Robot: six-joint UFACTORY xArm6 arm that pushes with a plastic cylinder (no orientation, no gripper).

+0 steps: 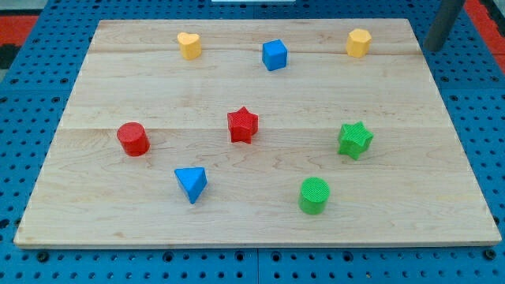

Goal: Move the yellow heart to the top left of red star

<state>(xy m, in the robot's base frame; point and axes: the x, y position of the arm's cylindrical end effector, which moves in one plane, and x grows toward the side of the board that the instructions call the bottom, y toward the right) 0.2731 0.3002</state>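
Note:
The yellow heart sits near the board's top edge, left of centre. The red star sits near the board's middle, below and to the right of the heart. My tip is at the view's top right, just past the board's right edge. It is far to the right of the heart and touches no block. The nearest block to it is a yellow hexagon.
A blue cube stands between the heart and the hexagon. A red cylinder is at the left, a blue triangle at the lower left, a green star at the right and a green cylinder at the lower right. The wooden board lies on a blue pegboard.

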